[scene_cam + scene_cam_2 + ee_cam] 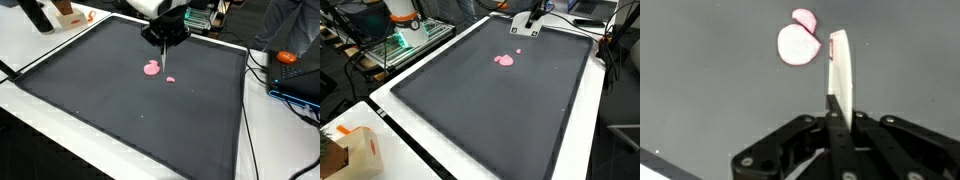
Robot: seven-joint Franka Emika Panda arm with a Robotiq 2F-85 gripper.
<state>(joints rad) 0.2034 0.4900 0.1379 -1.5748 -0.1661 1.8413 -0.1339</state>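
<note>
gripping a broad flat white plate [839, 65], my claw [832, 128] is pinched narrow around its lower end, where the black linkages meet in the wrist view. the plate looks stiff and smooth, with a rounded tip, and i see it almost edge-on. in an exterior view it shows only as a thin line hanging under the claw [165, 38].

below it lies a large matte black mat [120, 110], flat and even, covering most of the white desk [40, 120]. just beside the plate's tip rests a flat round pink blob [797, 45], soft-looking and smooth, with a smaller pink lobe [806, 18] at its edge. i cannot tell whether the tip touches the mat.

both exterior views add a separate small pink crumb [169, 79] lying near the blob and close under the plate's tip. the wrist view does not show it.

off the mat, an exterior view has a rounded orange object [287, 57] by dark cables. another has a brown cardboard box [350, 150] at the desk's near corner, and a red mark on it is too small to read.
</note>
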